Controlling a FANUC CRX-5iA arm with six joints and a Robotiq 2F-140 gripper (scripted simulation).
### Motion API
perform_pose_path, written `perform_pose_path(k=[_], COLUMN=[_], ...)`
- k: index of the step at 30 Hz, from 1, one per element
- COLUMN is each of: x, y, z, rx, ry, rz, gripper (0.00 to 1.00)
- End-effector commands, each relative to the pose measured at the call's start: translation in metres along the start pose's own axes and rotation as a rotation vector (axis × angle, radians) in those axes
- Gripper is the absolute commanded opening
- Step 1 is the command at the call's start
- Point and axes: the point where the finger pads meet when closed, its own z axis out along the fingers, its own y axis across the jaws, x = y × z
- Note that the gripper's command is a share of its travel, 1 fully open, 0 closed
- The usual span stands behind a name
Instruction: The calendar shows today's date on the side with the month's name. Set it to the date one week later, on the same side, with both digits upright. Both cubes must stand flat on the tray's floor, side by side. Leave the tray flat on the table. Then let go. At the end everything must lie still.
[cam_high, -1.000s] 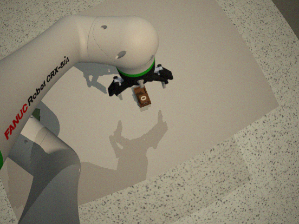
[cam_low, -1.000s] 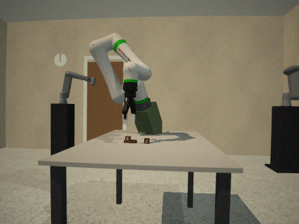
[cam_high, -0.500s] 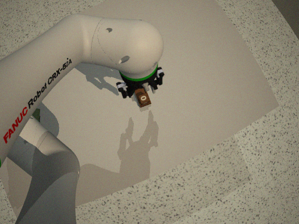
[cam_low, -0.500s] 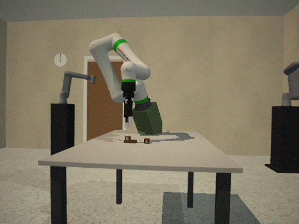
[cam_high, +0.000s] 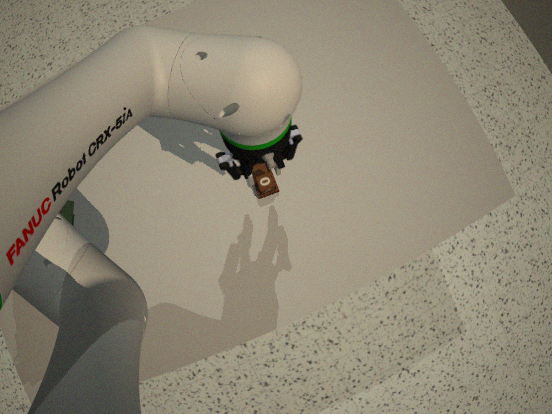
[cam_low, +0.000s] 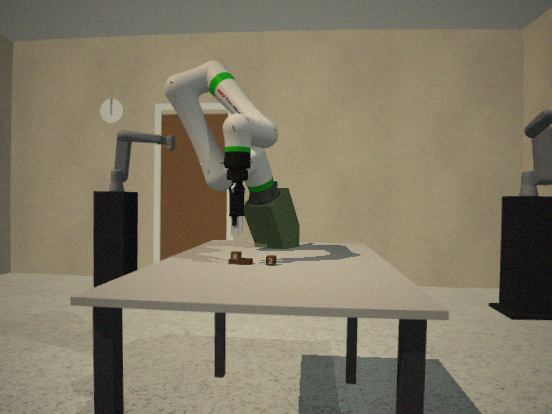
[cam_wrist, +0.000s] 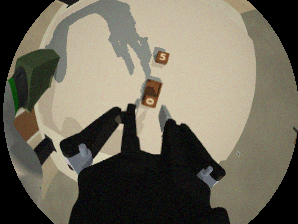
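The small brown calendar tray (cam_high: 268, 193) (cam_low: 246, 261) (cam_wrist: 153, 84) lies flat on the table. One brown cube (cam_high: 265, 182) (cam_low: 235, 256) (cam_wrist: 152, 99) stands in one end of it, with a 0 on top. The tray's other slot is empty. The second cube (cam_low: 271, 260) (cam_wrist: 161, 56) stands on the table a short way beside the tray, with a 5 on top and a 2 toward the exterior camera; the arm hides it in the top view. My gripper (cam_high: 259, 168) (cam_low: 236, 229) (cam_wrist: 149, 107) hangs above the tray, pointing straight down. Its fingers are drawn in to a narrow gap with nothing between them.
The arm's green base (cam_low: 272, 220) stands on the table behind the tray. Two black pedestals (cam_low: 115, 235) (cam_low: 525, 255) with camera arms stand on the floor left and right of the table.
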Motion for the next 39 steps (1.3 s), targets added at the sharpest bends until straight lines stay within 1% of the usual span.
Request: perform_pose_path(k=[1, 23, 39], x=[0.000, 0.000, 0.000], y=[0.000, 0.000, 0.000], z=[0.000, 0.003, 0.022], rx=[0.000, 0.000, 0.000], ry=[0.000, 0.000, 0.000], rz=[0.000, 0.000, 0.000], gripper=[0.29, 0.29, 0.29])
